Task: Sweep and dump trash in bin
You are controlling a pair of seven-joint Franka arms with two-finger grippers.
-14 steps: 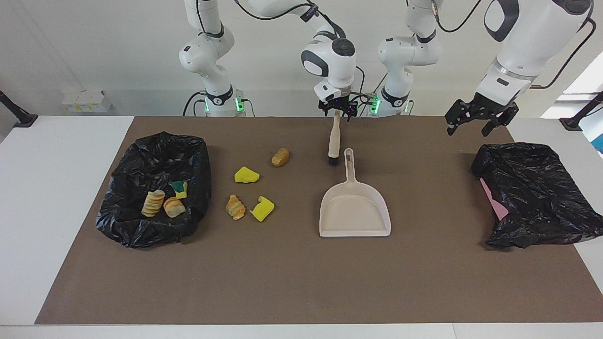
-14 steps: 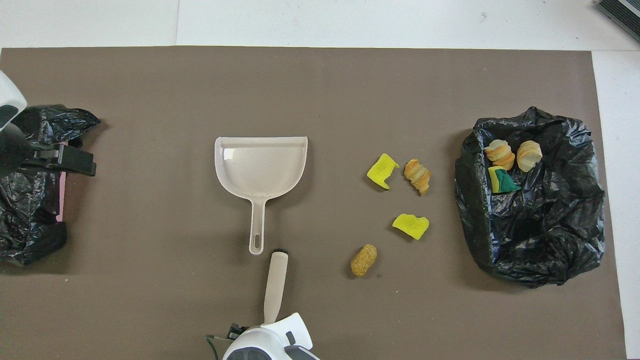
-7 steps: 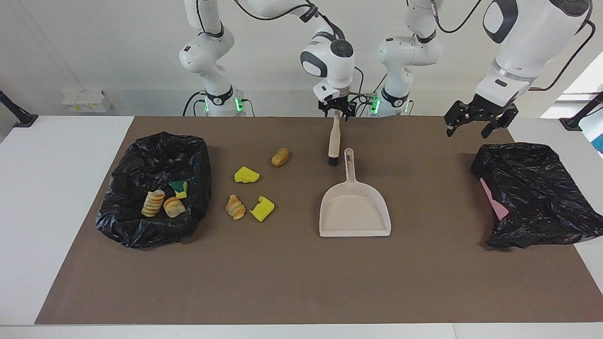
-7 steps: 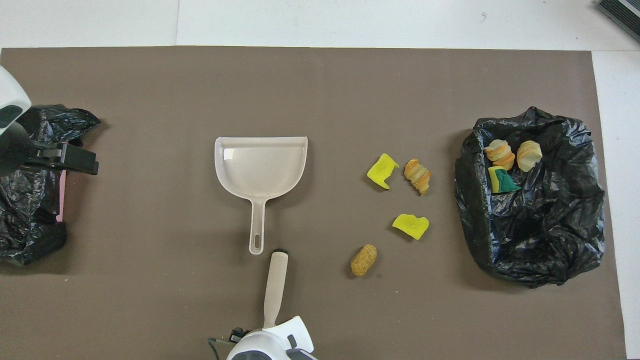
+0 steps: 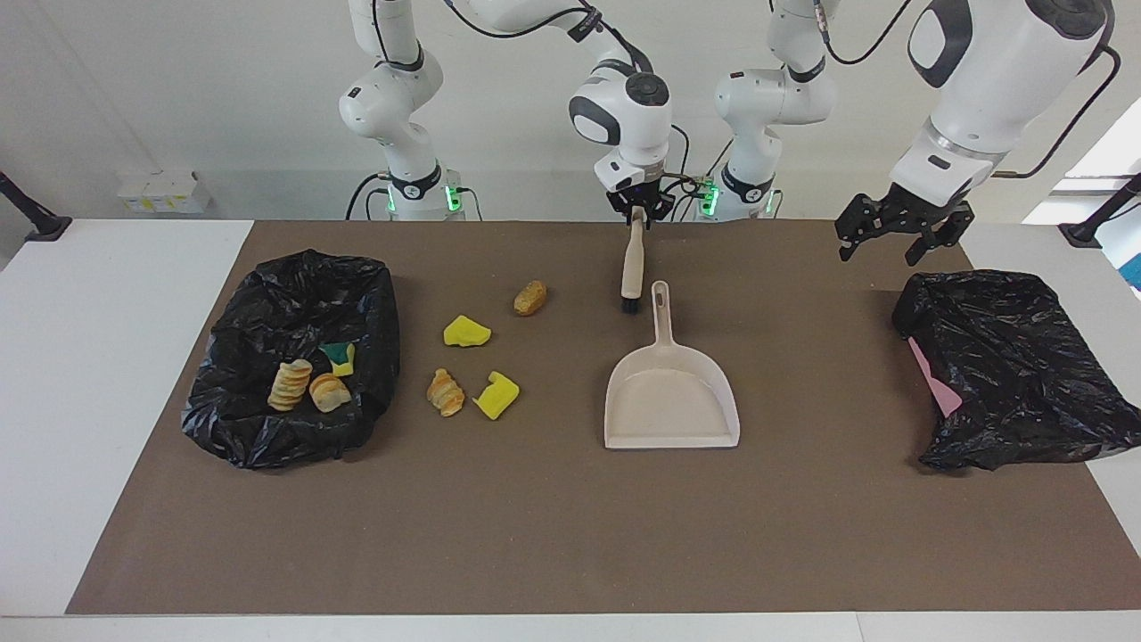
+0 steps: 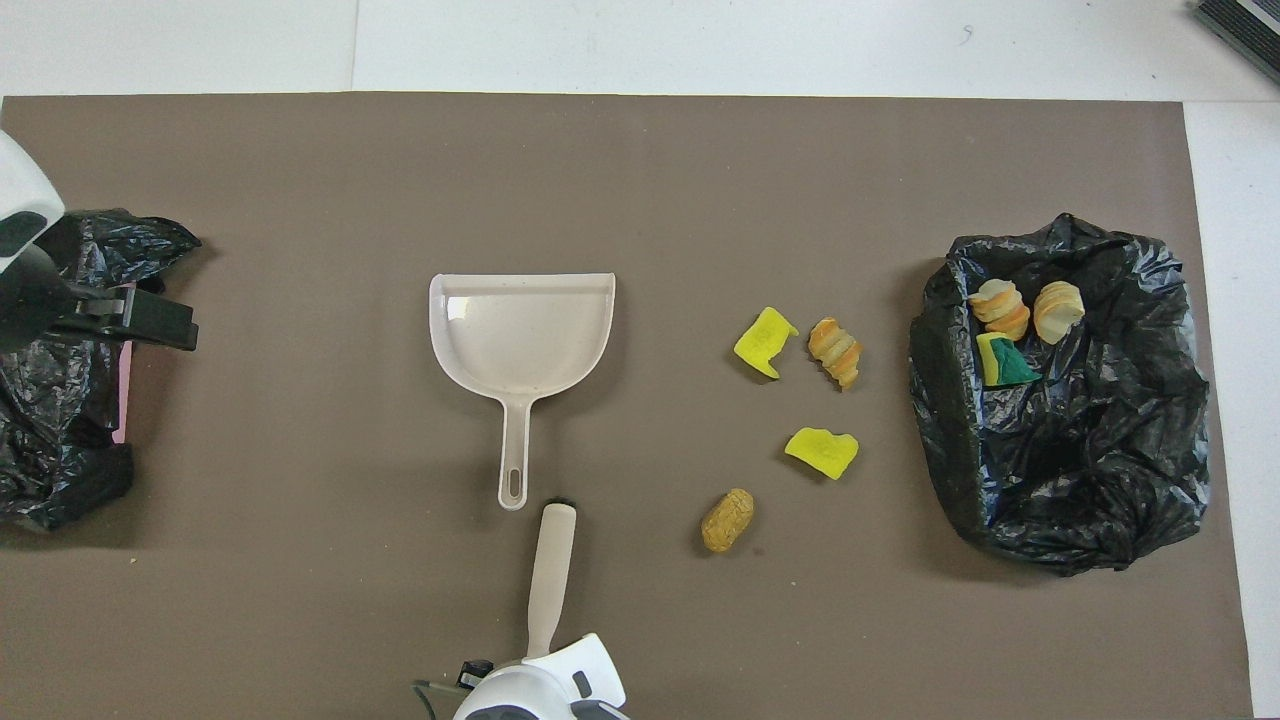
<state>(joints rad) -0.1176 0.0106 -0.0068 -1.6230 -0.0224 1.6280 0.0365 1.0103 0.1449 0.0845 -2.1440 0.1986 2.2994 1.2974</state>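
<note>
1. At the robots' edge of the mat, our right claw (image 5: 635, 214) has just clenched on the top end of the brush (image 5: 631, 267); a second ago its fingers stood apart around that handle.
2. That means we now have the sweeping tool in hand, so we judge the sweeping can begin once we lift it.
3. Our brush lies with its long axis running from the robots out toward the middle of the mat, dark bristle tip pointing away from us and ending just beside the handle of the dustpan (image 5: 670, 397).
4. Our dustpan's handle points toward the robots, its open mouth away from them.
5. Four bits of trash lie loose on the mat between the dustpan and the bin (image 5: 267, 428): a brown bread roll (image 5: 530, 298), a yellow chunk (image 5: 466, 332), a striped croissant (image 5: 445, 392) and another yellow chunk (image 5: 497, 395).
6. Three more bits already sit in that bin.
7. Our left claw (image 5: 896, 234) waits released, in the air by the second black bag (image 5: 1016, 374).
</note>
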